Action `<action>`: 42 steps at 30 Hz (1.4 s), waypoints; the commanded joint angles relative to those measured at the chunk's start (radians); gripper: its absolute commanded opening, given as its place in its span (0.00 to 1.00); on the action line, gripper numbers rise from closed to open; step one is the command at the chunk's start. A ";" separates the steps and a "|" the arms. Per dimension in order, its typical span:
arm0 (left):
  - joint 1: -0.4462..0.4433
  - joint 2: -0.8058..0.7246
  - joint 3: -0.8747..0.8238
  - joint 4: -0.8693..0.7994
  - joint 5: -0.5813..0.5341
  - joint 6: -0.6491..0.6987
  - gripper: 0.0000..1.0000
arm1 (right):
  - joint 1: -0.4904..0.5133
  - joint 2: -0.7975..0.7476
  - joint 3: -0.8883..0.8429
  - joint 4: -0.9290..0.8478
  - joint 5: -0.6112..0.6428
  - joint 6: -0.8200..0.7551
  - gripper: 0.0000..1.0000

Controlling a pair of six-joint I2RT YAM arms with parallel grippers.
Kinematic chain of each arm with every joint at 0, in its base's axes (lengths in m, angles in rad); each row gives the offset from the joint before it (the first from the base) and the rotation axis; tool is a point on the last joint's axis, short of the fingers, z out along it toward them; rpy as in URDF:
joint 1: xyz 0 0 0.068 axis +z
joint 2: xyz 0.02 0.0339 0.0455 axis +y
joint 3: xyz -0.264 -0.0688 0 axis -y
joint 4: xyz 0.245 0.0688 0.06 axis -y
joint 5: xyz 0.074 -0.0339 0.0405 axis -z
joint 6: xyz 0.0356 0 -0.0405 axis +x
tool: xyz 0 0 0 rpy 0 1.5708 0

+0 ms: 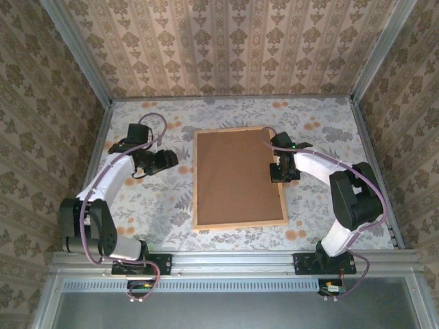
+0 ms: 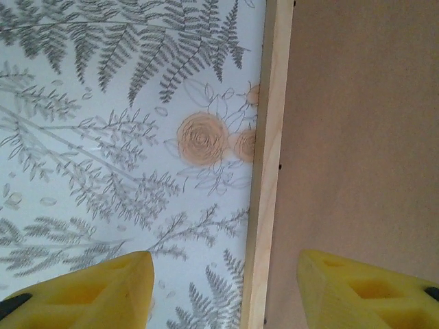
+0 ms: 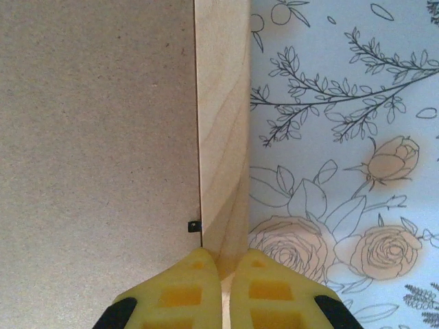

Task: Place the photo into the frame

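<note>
The floral bench (image 1: 158,205) carries the frame (image 1: 195,178), lying back up at its middle, with the brown board (image 1: 236,175) filling it. My left claw (image 2: 225,264) is open, in the air to the left of the left rail, both pads over the bench. My right claw (image 3: 226,255) is closed, tips together over the right rail. I judge the back needs securing, so I should press straight down and not skid the frame. 1 small black tab (image 3: 194,225) at the board's edge could snag.
</note>
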 commanded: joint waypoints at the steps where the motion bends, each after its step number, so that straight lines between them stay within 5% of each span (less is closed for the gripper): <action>1: -0.013 0.125 0.068 0.082 0.010 -0.026 0.55 | -0.004 0.010 0.026 -0.035 0.002 -0.050 0.02; 10: -0.097 0.552 0.444 0.081 -0.087 0.009 0.45 | -0.009 0.006 0.013 -0.014 -0.031 0.006 0.03; 15: -0.104 0.709 0.615 0.015 -0.045 0.025 0.36 | -0.017 0.008 0.019 -0.004 -0.060 0.014 0.03; 28: -0.108 0.780 0.660 -0.013 0.056 0.044 0.30 | -0.041 -0.002 0.019 -0.002 -0.082 0.001 0.03; 42: -0.121 0.824 0.677 -0.053 0.047 0.074 0.30 | -0.046 0.002 0.021 -0.006 -0.080 -0.002 0.03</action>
